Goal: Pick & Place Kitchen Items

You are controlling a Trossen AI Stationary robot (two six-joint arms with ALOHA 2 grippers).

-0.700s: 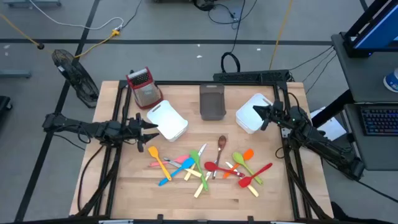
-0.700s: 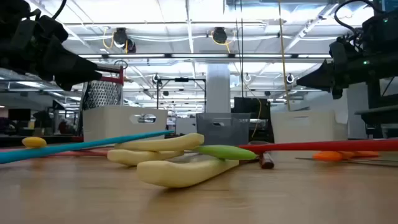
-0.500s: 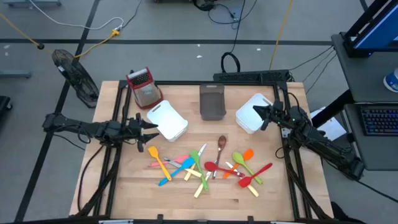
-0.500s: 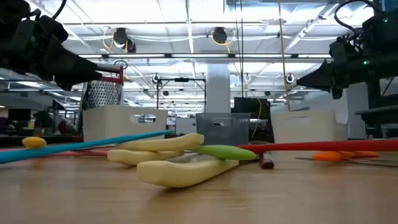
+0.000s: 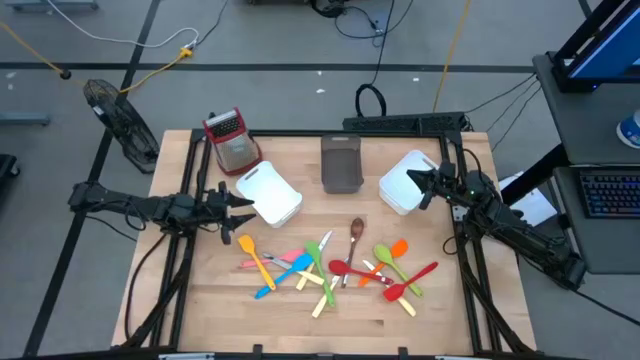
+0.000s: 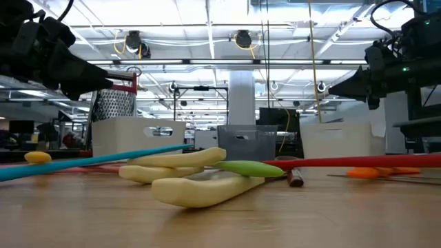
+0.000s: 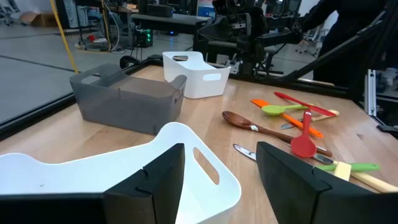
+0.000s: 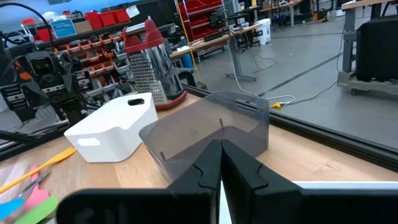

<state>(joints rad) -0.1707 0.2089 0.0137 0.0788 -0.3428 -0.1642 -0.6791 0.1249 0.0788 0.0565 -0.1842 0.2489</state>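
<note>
Nothing has moved – the utensils point(image 5: 330, 268) lie untouched mid-table, left pincer point(image 5: 238, 203) spread empty by a white bin point(image 5: 268, 193), right pincer point(image 5: 418, 183) pressed together – so picking hasn't started.

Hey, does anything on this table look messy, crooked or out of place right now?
The coloured plastic spoons and spatulas lie in a crisscrossed heap at the table's front, some overlapping. The left white rectangular bin sits skewed, unlike the square-set grey rectangular bin. Nothing looks spilled or broken.
</note>
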